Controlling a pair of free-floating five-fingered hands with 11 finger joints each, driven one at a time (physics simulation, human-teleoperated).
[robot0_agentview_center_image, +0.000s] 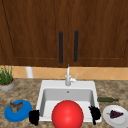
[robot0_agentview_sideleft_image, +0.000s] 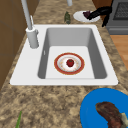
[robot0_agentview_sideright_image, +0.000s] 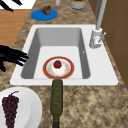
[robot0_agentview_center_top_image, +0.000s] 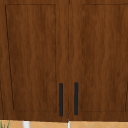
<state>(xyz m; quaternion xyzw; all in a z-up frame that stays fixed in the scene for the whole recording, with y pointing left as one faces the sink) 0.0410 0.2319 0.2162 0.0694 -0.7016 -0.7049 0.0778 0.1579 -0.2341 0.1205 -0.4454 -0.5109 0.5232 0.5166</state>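
Hovering beside the sink (robot0_agentview_center_image: 93, 86), the right hand (robot0_agentview_center_image: 95, 113) spreads open fingers near the grapes (robot0_agentview_center_image: 115, 114): soft, squashable, best lifted by the stem.

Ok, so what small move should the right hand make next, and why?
Probably ease the right hand forward over the sink rim and down toward the red-rimmed plate. Its fingers are straight and point at the basin, where that plate, carrying a red fruit, lies.

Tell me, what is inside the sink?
Inside the sink lies a red-rimmed plate with a small red fruit on its middle. The plate covers the sink floor beneath it, so any drain there is hidden.
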